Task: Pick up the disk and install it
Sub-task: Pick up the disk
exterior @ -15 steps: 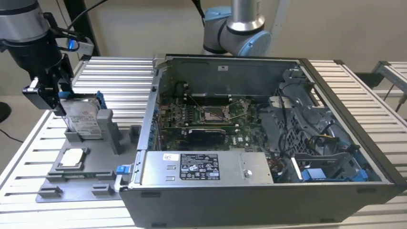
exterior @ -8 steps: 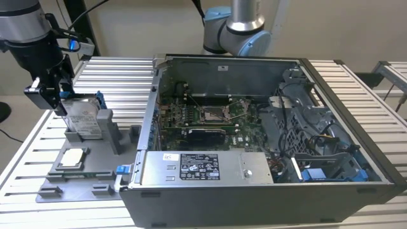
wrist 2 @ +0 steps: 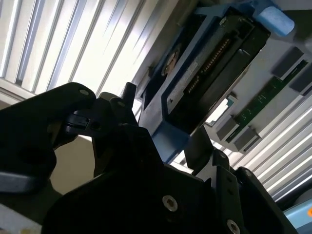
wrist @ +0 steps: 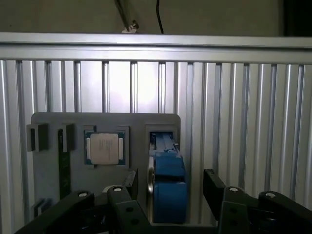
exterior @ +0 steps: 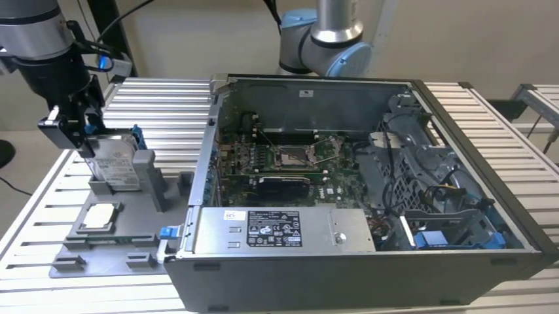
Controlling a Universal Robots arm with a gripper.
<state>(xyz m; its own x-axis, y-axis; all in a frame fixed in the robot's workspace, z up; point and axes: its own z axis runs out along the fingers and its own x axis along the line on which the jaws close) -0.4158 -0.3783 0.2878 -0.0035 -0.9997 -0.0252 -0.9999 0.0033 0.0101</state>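
Disk (exterior: 116,163) stands on edge in a grey holder (exterior: 144,171) on the fixture plate (exterior: 96,256), at the exterior view's left, beside the open computer case (exterior: 349,275). In the first wrist view the gripper (wrist: 170,174) straddles it with jaws wide, a finger (wrist: 210,183) on each side of the blue bracket, gaps showing, gripping nothing. A chip (wrist: 104,147) lies near the holder.

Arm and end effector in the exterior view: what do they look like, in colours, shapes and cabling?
The arm has silver tubes and grey-blue joint caps; black cables run by its black wrist. The end effector is black and blocky, with flat fingers and visible screw heads.
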